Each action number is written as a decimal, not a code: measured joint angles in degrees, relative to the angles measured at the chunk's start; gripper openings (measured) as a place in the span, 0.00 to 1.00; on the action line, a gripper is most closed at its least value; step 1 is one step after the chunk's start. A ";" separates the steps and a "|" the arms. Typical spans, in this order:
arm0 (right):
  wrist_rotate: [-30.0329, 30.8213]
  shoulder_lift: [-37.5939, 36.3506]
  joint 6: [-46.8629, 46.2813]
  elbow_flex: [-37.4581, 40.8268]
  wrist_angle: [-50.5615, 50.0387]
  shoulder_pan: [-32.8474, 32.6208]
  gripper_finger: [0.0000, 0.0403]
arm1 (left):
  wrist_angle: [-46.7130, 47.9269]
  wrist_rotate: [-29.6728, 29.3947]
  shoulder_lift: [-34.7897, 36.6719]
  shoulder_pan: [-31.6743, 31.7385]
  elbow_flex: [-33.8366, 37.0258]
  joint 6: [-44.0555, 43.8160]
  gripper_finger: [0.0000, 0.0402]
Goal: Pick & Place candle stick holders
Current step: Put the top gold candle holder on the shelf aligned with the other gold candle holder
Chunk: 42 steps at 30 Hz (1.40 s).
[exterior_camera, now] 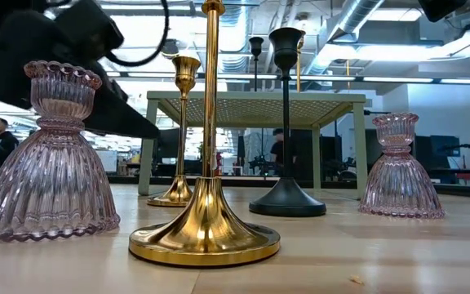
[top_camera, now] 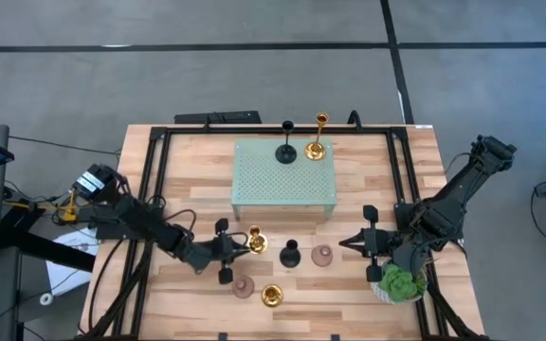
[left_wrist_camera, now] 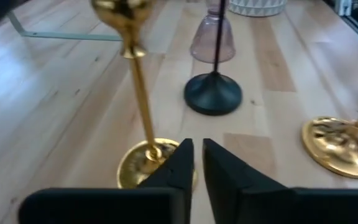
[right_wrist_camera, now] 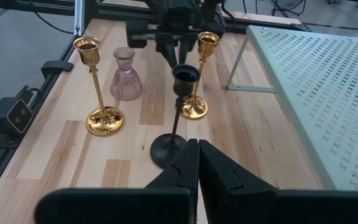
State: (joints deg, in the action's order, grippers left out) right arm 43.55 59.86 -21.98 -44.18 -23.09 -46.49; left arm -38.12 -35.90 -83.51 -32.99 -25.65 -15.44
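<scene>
The left claw (top_camera: 227, 250), fingers clenched on nothing, sits at nine o'clock of a gold candle stick holder (top_camera: 255, 242) on the bench (top_camera: 197, 180). The right claw (top_camera: 367, 243), likewise clenched empty, waits at three o'clock of a pink holder (top_camera: 321, 255).

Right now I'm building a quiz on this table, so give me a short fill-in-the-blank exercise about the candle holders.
1. The pale green perforated stand carries ___ holders.
2. The black holder on the wood stands between a gold holder and a ___ holder.
3. The left gripper sits beside the ___ holder.
4. The plant lies under the ___ arm.

Missing: two; pink; gold; right
</scene>
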 joint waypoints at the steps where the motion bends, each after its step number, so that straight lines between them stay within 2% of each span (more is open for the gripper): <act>1: 0.00 0.00 -0.02 0.00 0.02 0.00 0.00 | -0.01 0.63 -0.01 0.74 0.00 0.07 0.13; 11: 0.00 0.00 -0.04 0.00 0.00 0.01 0.00 | 1.27 2.82 0.00 4.81 0.02 0.11 0.42; 15: 0.00 0.00 -0.06 0.00 0.00 0.01 0.00 | 1.26 2.78 0.00 6.19 0.02 0.02 0.50; 18: 0.00 0.00 -0.07 0.00 0.01 0.01 0.00 | 1.19 3.85 -0.17 7.16 0.02 0.00 0.52; 24: 0.06 0.00 -0.07 0.00 0.02 0.01 0.00 | 0.28 6.99 -3.80 8.35 0.04 -2.91 0.49; 29: 0.14 0.00 -0.07 0.00 0.02 0.06 0.00 | -5.74 7.20 -6.75 8.65 0.04 -2.94 0.43; 42: 0.32 0.00 -0.07 0.00 0.00 0.06 0.00 | -7.77 7.65 -7.05 8.65 0.00 -2.91 0.27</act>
State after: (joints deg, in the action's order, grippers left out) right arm 43.87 59.86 -22.04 -44.18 -23.09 -46.44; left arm -45.89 -28.25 -90.56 -24.34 -25.65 -18.35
